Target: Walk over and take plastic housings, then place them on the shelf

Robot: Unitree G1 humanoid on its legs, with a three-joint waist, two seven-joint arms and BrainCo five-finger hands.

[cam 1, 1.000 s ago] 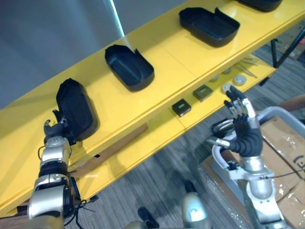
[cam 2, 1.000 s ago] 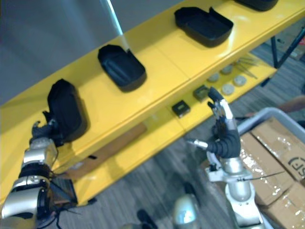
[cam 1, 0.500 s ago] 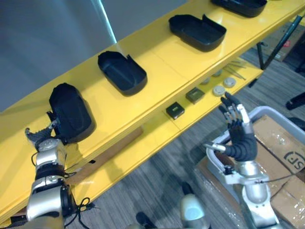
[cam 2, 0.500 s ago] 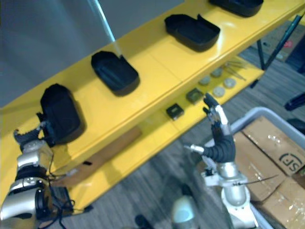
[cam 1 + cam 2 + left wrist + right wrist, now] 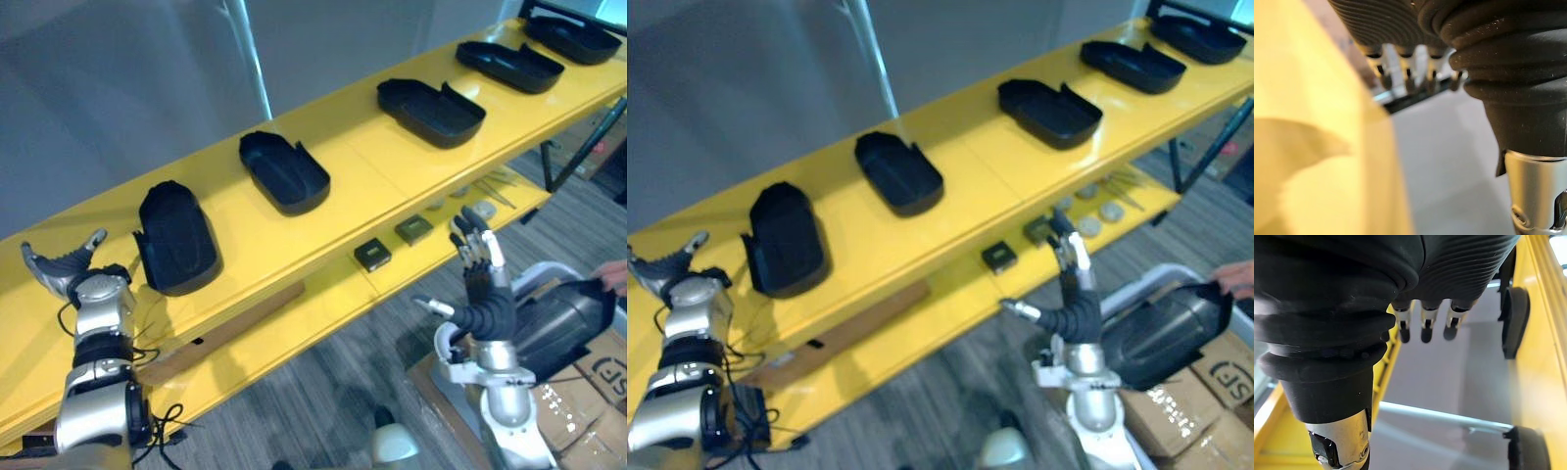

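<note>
Right hand [image 5: 478, 264] stands upright, fingers straight and empty, beside a black housing [image 5: 554, 328] held by a person's hand [image 5: 614, 277]. Left hand [image 5: 61, 266] is spread wide, just short of the nearest housing [image 5: 176, 238] on the yellow shelf [image 5: 358, 149]; more housings [image 5: 285, 173] line it beyond.

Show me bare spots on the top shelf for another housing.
Widest bare stretch of the top shelf lies between the second housing and third housing. Left of the leftmost housing is bare too, by the left hand. Right end is crowded.
</note>
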